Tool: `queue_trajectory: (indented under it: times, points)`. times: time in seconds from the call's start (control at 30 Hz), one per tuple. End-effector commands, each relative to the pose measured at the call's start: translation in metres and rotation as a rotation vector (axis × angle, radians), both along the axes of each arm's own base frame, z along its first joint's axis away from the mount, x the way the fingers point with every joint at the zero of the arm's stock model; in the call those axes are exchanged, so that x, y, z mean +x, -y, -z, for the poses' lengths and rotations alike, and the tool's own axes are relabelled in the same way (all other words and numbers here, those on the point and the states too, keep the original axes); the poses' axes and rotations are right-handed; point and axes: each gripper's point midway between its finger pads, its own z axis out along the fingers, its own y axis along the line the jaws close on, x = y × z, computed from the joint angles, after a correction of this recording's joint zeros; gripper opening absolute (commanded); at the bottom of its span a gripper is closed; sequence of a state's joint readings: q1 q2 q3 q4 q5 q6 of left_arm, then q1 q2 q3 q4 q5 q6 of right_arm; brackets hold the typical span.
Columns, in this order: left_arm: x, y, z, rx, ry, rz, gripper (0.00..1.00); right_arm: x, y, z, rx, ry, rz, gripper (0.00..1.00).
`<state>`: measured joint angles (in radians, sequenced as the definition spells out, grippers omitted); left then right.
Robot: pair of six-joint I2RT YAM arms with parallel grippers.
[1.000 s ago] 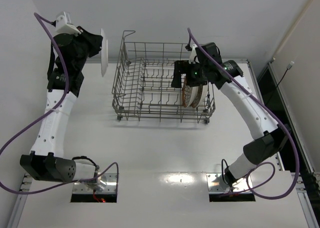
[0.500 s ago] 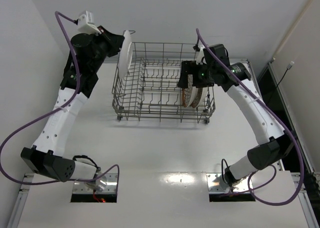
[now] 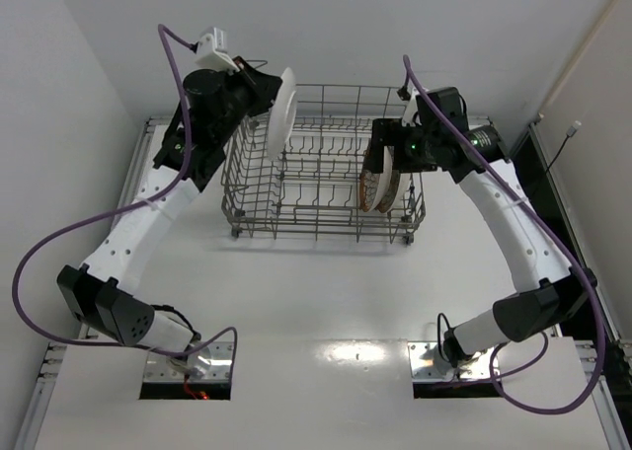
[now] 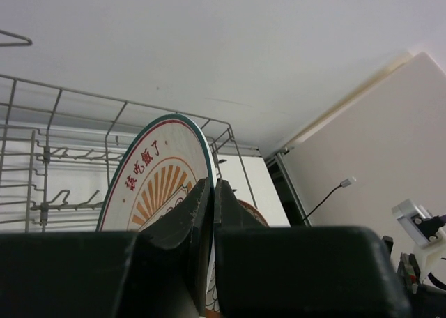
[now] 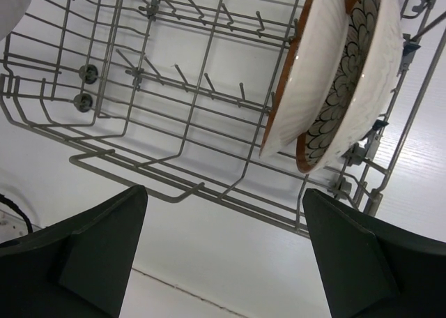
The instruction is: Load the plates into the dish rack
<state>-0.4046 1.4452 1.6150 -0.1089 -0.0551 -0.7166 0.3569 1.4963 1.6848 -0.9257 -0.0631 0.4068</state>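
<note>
White table [image 3: 316, 297], white walls [image 3: 346, 26], left end effector [image 4: 212, 187] clamped on sunburst plate [image 4: 155, 170], right end effector [image 5: 223, 192] apart

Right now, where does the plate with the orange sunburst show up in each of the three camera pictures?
Top external: upper left of centre, the sunburst plate on edge above the dish rack's left end.
Left wrist: just left of centre and low, pinched in the left gripper.
Right wrist: not clearly in it; a pale edge at top left may be it.
Shared landmark: the dish rack's grey wires, in all three.
</note>
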Motion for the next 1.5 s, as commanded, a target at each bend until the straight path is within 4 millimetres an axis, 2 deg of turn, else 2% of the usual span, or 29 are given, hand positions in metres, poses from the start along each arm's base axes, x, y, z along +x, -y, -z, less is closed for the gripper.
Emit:
queue_trajectory:
  times: [0.0,0.27,0.5,0.53,0.57,0.63,0.67,0.8,0.83,0.87,1.0,1.07,1.17,1.33,1.37,1.47]
  points:
    - [-0.012,0.004,-0.058,-0.087,0.154,0.004,0.00,-0.006,0.010,-0.013,-0.003,0.044,0.010,0.91]
    - [-0.003,0.032,-0.041,-0.093,0.123,0.025,0.00,-0.010,0.025,-0.005,-0.019,0.020,0.037,0.91]
    - [0.000,0.055,-0.035,-0.129,0.108,0.045,0.00,-0.013,0.038,-0.008,-0.040,0.029,0.046,0.91]
    - [0.005,0.056,-0.029,-0.124,0.097,0.032,0.00,-0.012,0.040,-0.008,-0.046,0.031,0.053,0.91]
    - [0.002,0.058,-0.037,-0.145,0.109,0.034,0.00,-0.011,0.043,-0.008,-0.047,0.031,0.062,0.91]
    - [0.009,0.068,-0.024,-0.141,0.082,0.035,0.00,-0.012,0.047,-0.006,-0.057,0.025,0.064,0.91]
    - [0.006,0.071,-0.026,-0.158,0.084,0.035,0.00,-0.013,0.047,-0.009,-0.054,0.033,0.064,0.91]
    - [0.009,0.090,-0.012,-0.172,0.052,0.038,0.00,-0.015,0.055,-0.011,-0.060,0.037,0.076,0.91]
    - [0.013,0.093,-0.005,-0.173,0.037,0.038,0.00,-0.018,0.054,-0.006,-0.060,0.017,0.069,0.91]
    - [0.011,0.096,-0.008,-0.181,0.046,0.039,0.00,-0.018,0.054,-0.006,-0.060,0.017,0.069,0.91]
    - [0.017,0.105,0.003,-0.198,0.026,0.022,0.00,-0.025,0.057,-0.005,-0.055,0.010,0.071,0.91]
    - [0.022,0.105,0.006,-0.220,0.017,0.002,0.00,-0.029,0.059,0.001,-0.045,-0.011,0.077,0.91]
    - [0.019,0.113,0.005,-0.233,0.013,0.007,0.00,-0.031,0.061,0.001,-0.037,-0.011,0.080,0.91]
    - [0.026,0.122,0.023,-0.252,-0.029,-0.003,0.00,-0.033,0.065,0.000,-0.037,-0.012,0.090,0.91]
    - [0.024,0.124,0.017,-0.260,-0.022,-0.002,0.00,-0.034,0.065,0.003,-0.040,-0.020,0.089,0.91]
    - [0.027,0.131,0.027,-0.256,-0.043,-0.011,0.00,-0.035,0.063,0.003,-0.033,-0.022,0.083,0.91]
